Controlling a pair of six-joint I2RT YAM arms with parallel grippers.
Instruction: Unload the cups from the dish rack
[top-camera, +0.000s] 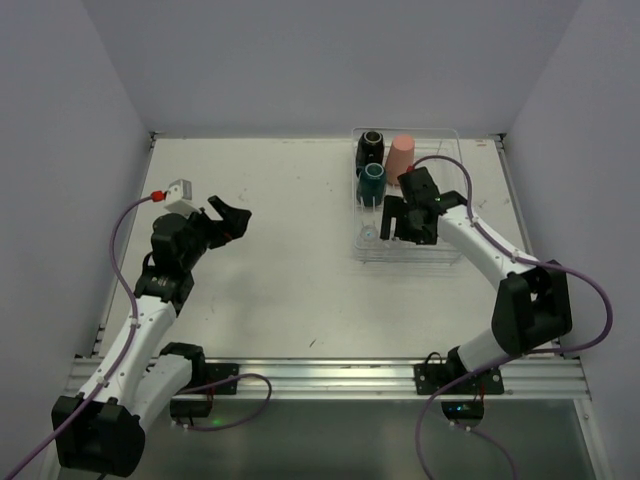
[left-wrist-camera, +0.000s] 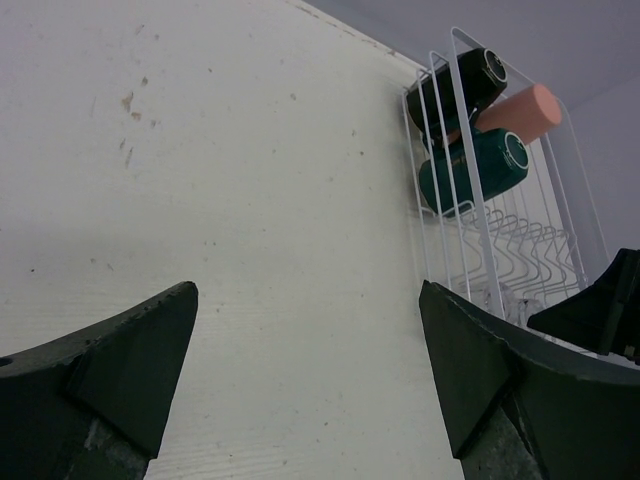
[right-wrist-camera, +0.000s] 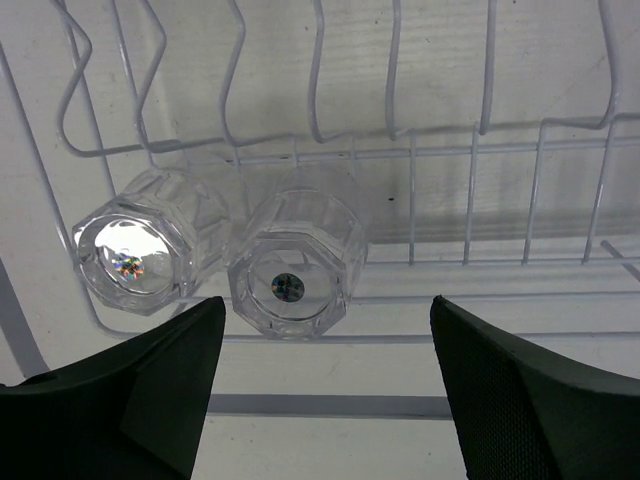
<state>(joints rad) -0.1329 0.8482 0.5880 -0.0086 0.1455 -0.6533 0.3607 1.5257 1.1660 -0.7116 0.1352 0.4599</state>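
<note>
Overhead, the flat, scuffed white table (top-camera: 280, 250) lies under the left gripper (left-wrist-camera: 308, 295), jaws released and empty. The right gripper (right-wrist-camera: 328, 330) hides part of the pale, thin-ribbed rectangular dish rack (top-camera: 445, 145); its jaws stand apart, touching nothing. Beyond them: one salmon-pink tumbler (top-camera: 401, 153), one glossy black cup (top-camera: 371, 147), one dark teal cup (top-camera: 372, 182). Just ahead of those jaws: two tiny faceted clear cups (right-wrist-camera: 150, 245) (right-wrist-camera: 295, 265), barely visible overhead.

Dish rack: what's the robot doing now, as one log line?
right end effector: open, over two clear cups in dish rack | left end effector: open, above table | unloaded: none
</note>
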